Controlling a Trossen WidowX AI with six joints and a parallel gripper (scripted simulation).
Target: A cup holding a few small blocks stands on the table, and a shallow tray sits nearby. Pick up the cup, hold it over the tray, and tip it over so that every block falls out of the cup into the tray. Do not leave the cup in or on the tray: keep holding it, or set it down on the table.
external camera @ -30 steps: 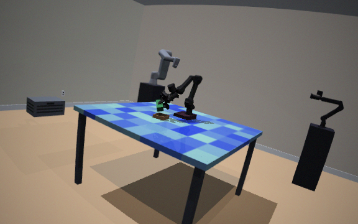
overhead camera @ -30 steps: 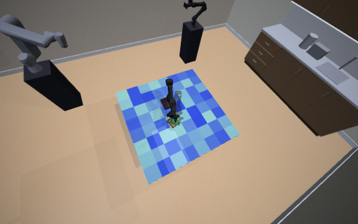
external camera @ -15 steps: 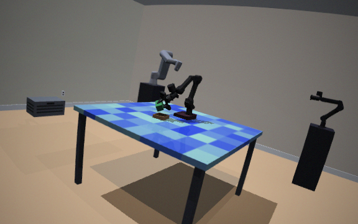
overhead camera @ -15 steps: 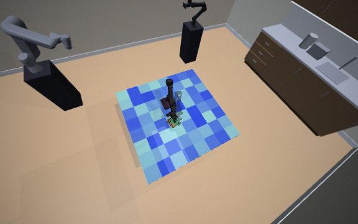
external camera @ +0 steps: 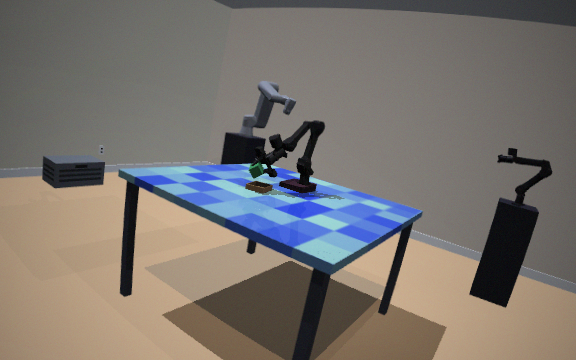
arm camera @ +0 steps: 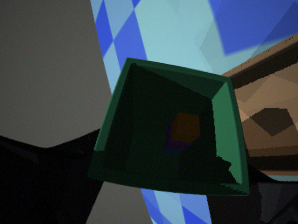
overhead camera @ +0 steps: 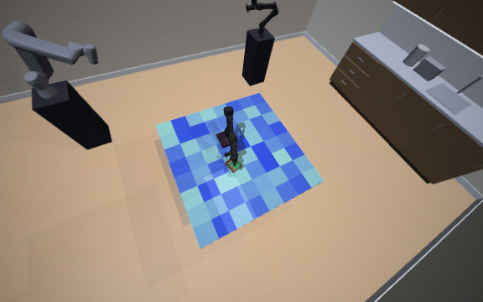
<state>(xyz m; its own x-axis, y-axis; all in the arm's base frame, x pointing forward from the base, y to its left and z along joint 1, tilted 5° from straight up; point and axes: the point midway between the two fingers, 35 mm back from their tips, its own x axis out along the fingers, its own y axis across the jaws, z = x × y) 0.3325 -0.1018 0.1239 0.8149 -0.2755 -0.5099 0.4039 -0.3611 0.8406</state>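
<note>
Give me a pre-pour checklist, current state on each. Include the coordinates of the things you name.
1. Black gripper (external camera: 264, 163) shut on the green square-mouthed cup (overhead camera: 236, 165) (external camera: 256, 170) (arm camera: 231, 135): ok.
2. Cup lifted clear of the shallow orange-brown tray (overhead camera: 229, 168) (external camera: 259, 189) (arm camera: 267, 162): ok, there is a gap beneath it in the exterior view.
3. Blocks still in cup: ok for the orange block (arm camera: 186, 127) and a purple one (arm camera: 176, 143); any others, cannot tell, the inside is dark.
4. Cup tipped far enough to empty: not ok, it leans but blocks remain inside.
5. Mouth lined up so all blocks land in tray: cannot tell.
</note>
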